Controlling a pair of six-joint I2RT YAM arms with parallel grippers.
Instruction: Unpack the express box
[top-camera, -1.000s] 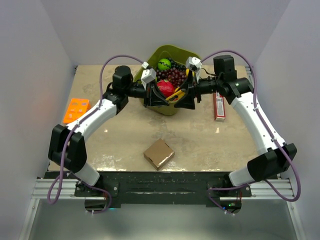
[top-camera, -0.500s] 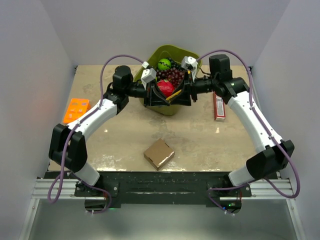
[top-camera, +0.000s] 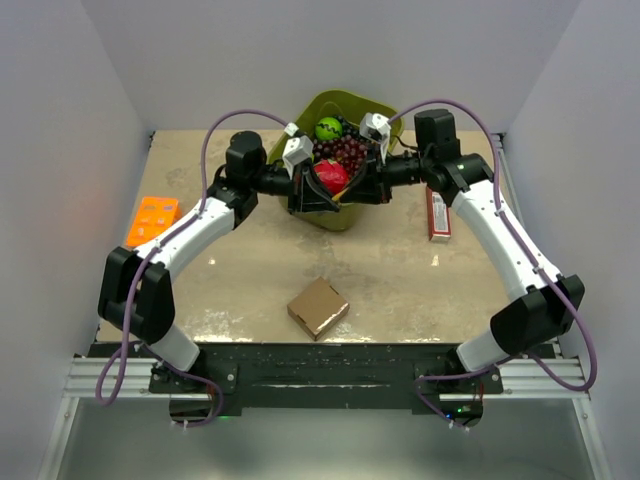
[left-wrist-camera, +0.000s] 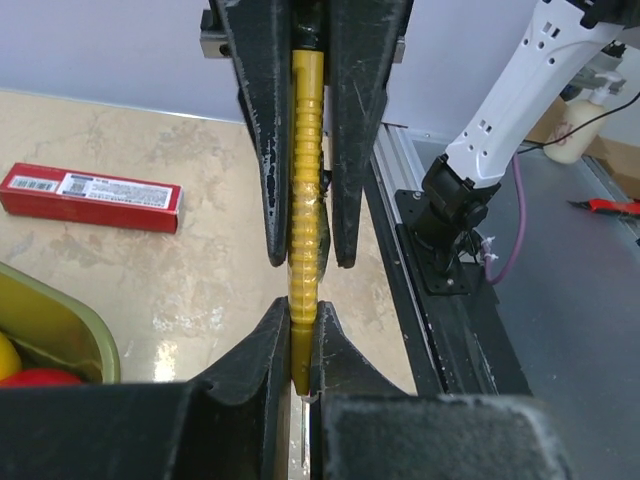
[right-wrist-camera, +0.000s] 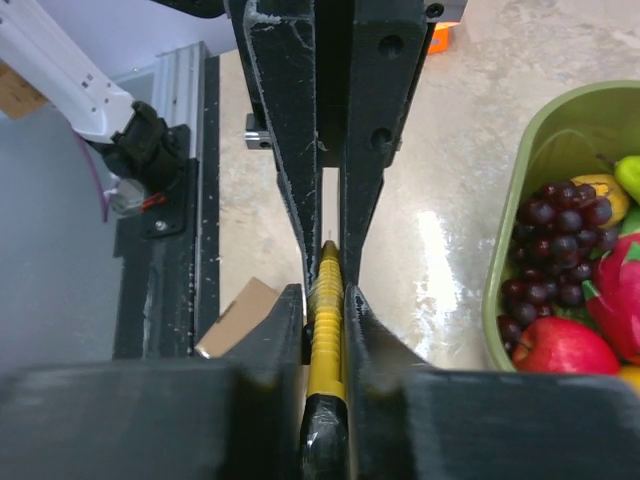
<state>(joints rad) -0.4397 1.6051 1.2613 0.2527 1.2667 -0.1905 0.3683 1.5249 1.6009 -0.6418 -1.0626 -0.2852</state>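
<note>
The express box (top-camera: 318, 307), a small brown cardboard box, lies flat near the table's front edge; one corner (right-wrist-camera: 235, 315) shows in the right wrist view. Both arms meet tip to tip high over the front of the green fruit tub (top-camera: 345, 97). A slim yellow ribbed cutter (left-wrist-camera: 305, 200) runs between them. My left gripper (left-wrist-camera: 302, 310) is shut on one end of it. My right gripper (right-wrist-camera: 325, 292) presses both jaws against the other end (right-wrist-camera: 326, 330). From the top view the cutter is mostly hidden by the black fingers (top-camera: 372, 190).
The tub holds grapes, a red apple (right-wrist-camera: 560, 345) and a green fruit (top-camera: 328, 128). A slim red packet (top-camera: 438, 212) lies at the right. An orange tray (top-camera: 152, 220) sits at the left edge. The black base rail (left-wrist-camera: 440, 300) runs along the front.
My right arm has moved left toward the left gripper and its jaws have closed onto the yellow cutter. The left arm and the box have stayed still.
</note>
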